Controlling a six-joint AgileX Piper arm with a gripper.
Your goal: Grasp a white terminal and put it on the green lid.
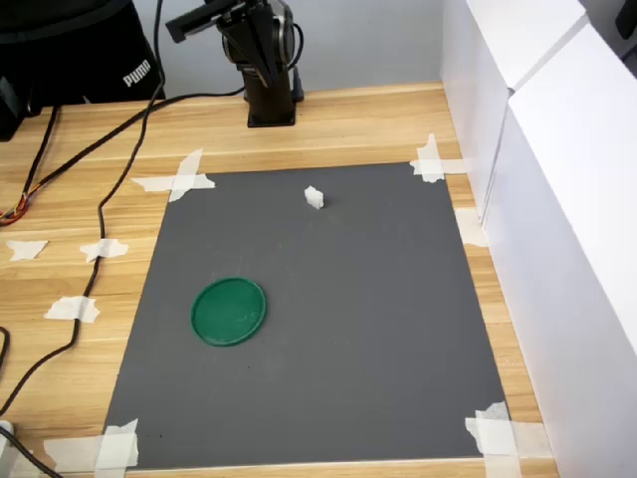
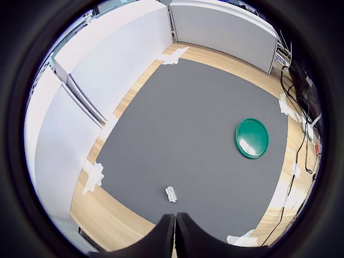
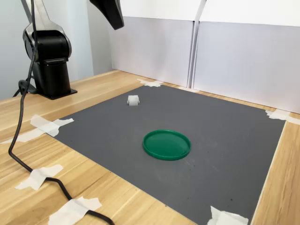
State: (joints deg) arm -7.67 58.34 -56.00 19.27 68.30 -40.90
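1. Your end effector hangs high with its dark fingers pressed together, holding nothing.
2. The little blocky white terminal sits on the flat gray mat.
3. The smooth round green lid lies well apart, nearer in the first exterior view.

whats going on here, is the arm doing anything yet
Nothing is being handled yet. The gripper is raised well above the grey mat, its fingers pressed together and empty. The white terminal sits alone on the mat near the arm's base. The green lid lies flat on the mat, well apart from the terminal, with nothing on it. So the terminal has not yet been picked up or placed.
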